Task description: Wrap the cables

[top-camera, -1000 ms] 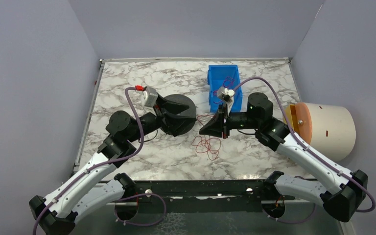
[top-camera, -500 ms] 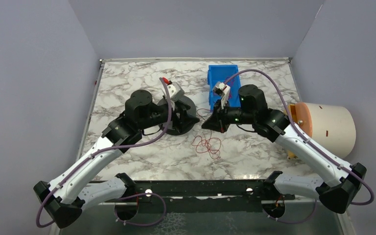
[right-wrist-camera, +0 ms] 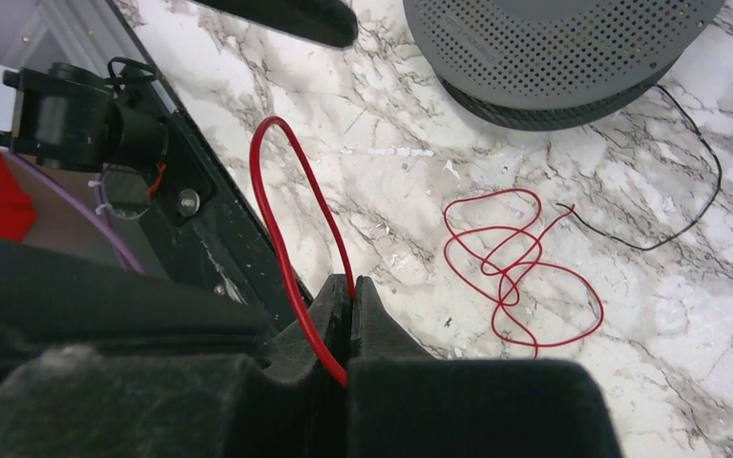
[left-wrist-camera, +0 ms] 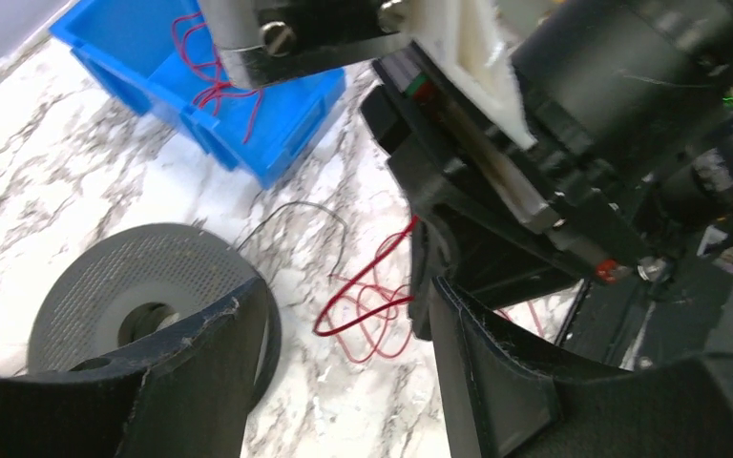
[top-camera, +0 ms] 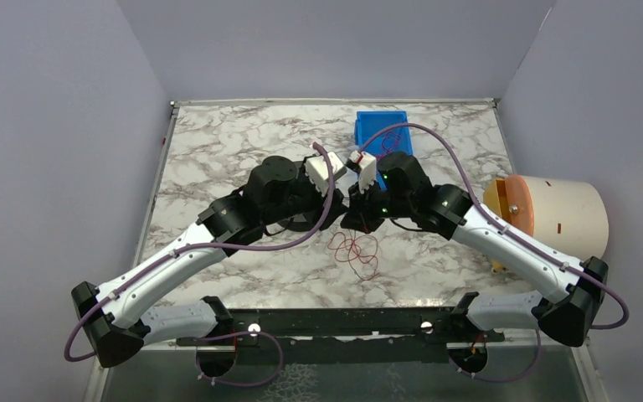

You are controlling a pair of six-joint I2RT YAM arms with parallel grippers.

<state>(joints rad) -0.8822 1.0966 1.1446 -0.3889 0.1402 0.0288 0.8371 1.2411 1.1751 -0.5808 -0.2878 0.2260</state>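
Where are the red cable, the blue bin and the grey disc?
red cable [right-wrist-camera: 508, 272], right wrist view, where its loops cross.
blue bin [left-wrist-camera: 291, 119], left wrist view, outer wall.
grey disc [right-wrist-camera: 554, 38], right wrist view, perforated top.

left arm [top-camera: 176, 260]: reaching forward and inward, wrist cocked toward the middle; left gripper [left-wrist-camera: 339, 301]: jaws apart, a loop of red cable between them | right arm [top-camera: 502, 243]: stretched in from its side, wrist pretty much nose to nose with the left one; right gripper [right-wrist-camera: 351, 286]: clamped tight, pinching a red cable [right-wrist-camera: 254, 181] that loops out past the fingertips
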